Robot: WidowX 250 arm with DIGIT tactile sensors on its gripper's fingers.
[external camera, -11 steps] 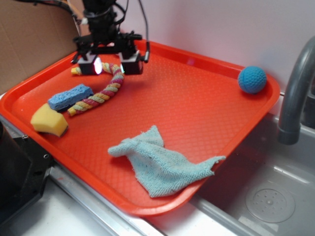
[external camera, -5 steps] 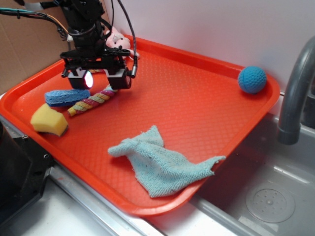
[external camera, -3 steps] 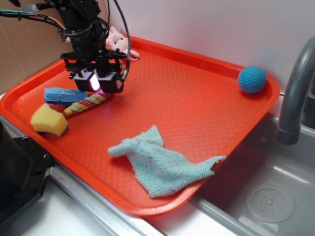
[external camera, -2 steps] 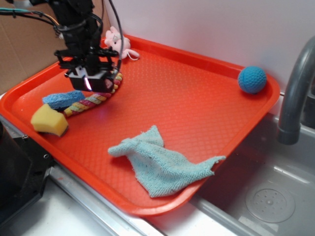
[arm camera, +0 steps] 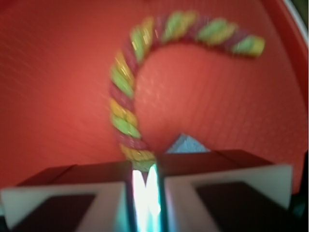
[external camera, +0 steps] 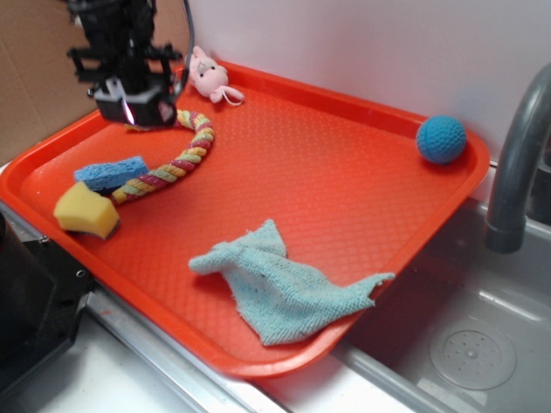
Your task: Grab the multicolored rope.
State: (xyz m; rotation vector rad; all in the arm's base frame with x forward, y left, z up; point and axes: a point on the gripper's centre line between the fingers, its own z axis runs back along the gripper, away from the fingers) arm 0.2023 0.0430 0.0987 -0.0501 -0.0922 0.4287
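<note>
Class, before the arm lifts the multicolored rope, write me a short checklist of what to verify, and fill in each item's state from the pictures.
1. Gripper shut on the multicolored rope: not ok, the jaws are shut but hold no rope.
2. Grip is centred on the rope: not ok, no part of it is held.
3. Rope fully off the orange tray: not ok, all of it lies there.
4. Rope's far end free of the blue sponge: cannot tell, they look close.
5. Pink plush toy clear of the gripper: ok, apart.

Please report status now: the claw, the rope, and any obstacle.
Claw shut, not holding multicolored rope. Rope curves across orange tray, far end by blue sponge. Nothing in the way.
</note>
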